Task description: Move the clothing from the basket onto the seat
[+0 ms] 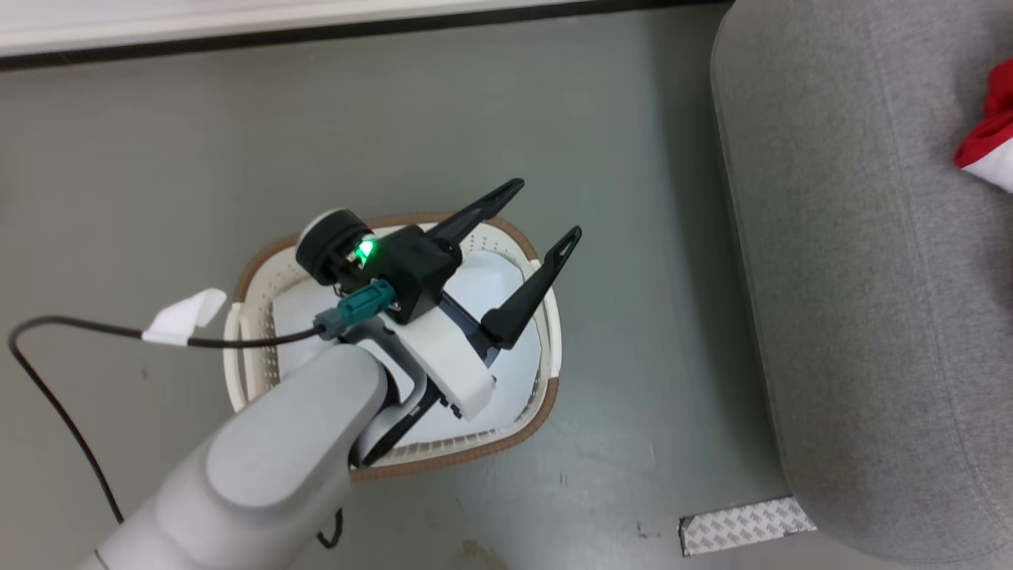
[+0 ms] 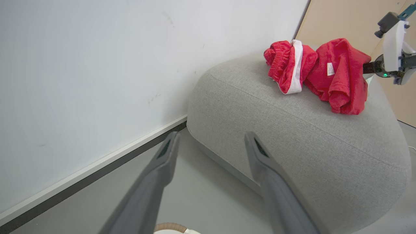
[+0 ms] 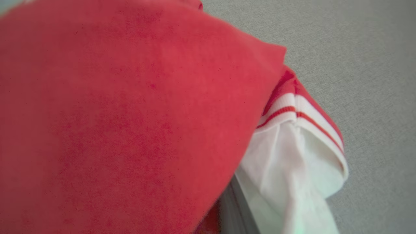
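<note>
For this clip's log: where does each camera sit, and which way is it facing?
Head view: on the head, facing down; left end effector, open, and pale forearm above the basket, seat at right.
Left wrist view: on the left wrist, looking along its fingers at wall and seat; right wrist beyond the clothing.
Right wrist view: on the right wrist, close up against clothing on the seat.
Shared: all show red clothing on the seat.
</note>
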You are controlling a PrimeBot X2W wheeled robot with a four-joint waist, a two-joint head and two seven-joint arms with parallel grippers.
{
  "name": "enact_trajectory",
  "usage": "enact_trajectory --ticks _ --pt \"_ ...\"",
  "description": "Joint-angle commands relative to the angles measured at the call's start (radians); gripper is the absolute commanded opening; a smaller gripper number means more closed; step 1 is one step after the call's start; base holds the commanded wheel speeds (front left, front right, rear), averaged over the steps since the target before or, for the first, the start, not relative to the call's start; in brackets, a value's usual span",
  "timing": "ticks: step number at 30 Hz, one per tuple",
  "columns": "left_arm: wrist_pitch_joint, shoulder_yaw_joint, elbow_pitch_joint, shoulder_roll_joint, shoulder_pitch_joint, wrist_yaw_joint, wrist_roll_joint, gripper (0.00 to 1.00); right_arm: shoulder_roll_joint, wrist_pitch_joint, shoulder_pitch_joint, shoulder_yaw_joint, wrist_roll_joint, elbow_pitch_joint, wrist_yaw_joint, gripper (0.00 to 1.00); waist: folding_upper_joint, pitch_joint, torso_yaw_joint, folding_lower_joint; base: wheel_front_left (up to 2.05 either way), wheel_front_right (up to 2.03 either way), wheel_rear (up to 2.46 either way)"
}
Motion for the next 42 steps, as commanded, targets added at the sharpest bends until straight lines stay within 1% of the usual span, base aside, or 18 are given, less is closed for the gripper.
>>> enact_trajectory --ticks 1,6,12,16,19,20,21,24,29,32,36,42 --pt "-0.01 0.002 0.012 -0.008 0.021 0.0 -0.01 1.0 -0.014 0.004 0.001 0.013 0.011 0.011 -0.002 1.0 0.0 -0.042 0.001 -0.0001 0.0 0.0 0.0" --pt "-0.034 0.003 0.051 -0.019 0.061 0.003 -0.033 1.0 -0.015 0.025 0.038 0.055 0.014 0.015 -0.002 1.0 0.0 -0.137 -0.007 -0.0001 0.0 0.0 0.0" --pt "-0.057 0.035 0.078 -0.023 0.132 0.021 -0.07 1.0 -0.04 0.04 0.083 0.118 -0.01 -0.031 -0.002 1.0 0.0 -0.257 -0.025 -0.0001 0.0 0.0 0.0" --pt "-0.066 0.068 0.081 -0.017 0.183 0.035 -0.093 1.0 -0.063 0.007 0.11 0.135 -0.021 -0.106 -0.002 1.0 0.0 -0.324 -0.027 -0.0001 0.0 0.0 0.0" --pt "-0.071 0.099 0.079 -0.011 0.214 0.051 -0.109 1.0 -0.079 -0.03 0.131 0.135 -0.03 -0.191 -0.002 1.0 0.0 -0.365 -0.017 -0.0001 0.0 0.0 0.0" --pt "-0.072 0.111 0.079 -0.009 0.226 0.056 -0.113 1.0 -0.081 -0.045 0.138 0.136 -0.034 -0.221 -0.002 1.0 0.0 -0.378 -0.013 -0.0001 0.0 0.0 0.0" --pt "-0.072 0.111 0.079 -0.009 0.226 0.056 -0.113 1.0 -0.081 -0.045 0.138 0.136 -0.034 -0.221 -0.002 1.0 0.0 -0.378 -0.013 -0.0001 0.0 0.0 0.0" --pt "-0.071 0.15 0.074 0.002 0.259 0.073 -0.119 1.0 -0.078 -0.086 0.165 0.132 -0.049 -0.315 -0.002 1.0 0.0 -0.415 -0.001 -0.0001 0.0 0.0 0.0" --pt "-0.071 0.224 0.049 0.014 0.315 0.09 -0.119 1.0 -0.056 -0.138 0.207 0.112 -0.079 -0.432 -0.002 1.0 0.0 -0.463 0.03 -0.0001 0.0 0.0 0.0" --pt "-0.071 0.271 0.035 0.017 0.355 0.098 -0.117 1.0 -0.02 -0.184 0.232 0.09 -0.107 -0.479 -0.002 1.0 0.0 -0.49 0.051 -0.0001 0.0 0.0 0.0" --pt "-0.071 0.337 0.016 0.012 0.412 0.107 -0.109 1.0 0.045 -0.249 0.275 0.059 -0.144 -0.533 -0.002 1.0 0.0 -0.526 0.087 -0.0001 0.0 0.0 0.0" --pt "-0.071 0.458 -0.031 -0.008 0.512 0.143 -0.09 1.0 0.138 -0.33 0.363 0.042 -0.226 -0.604 -0.002 1.0 0.0 -0.556 0.138 -0.0001 0.0 0.0 0.0"
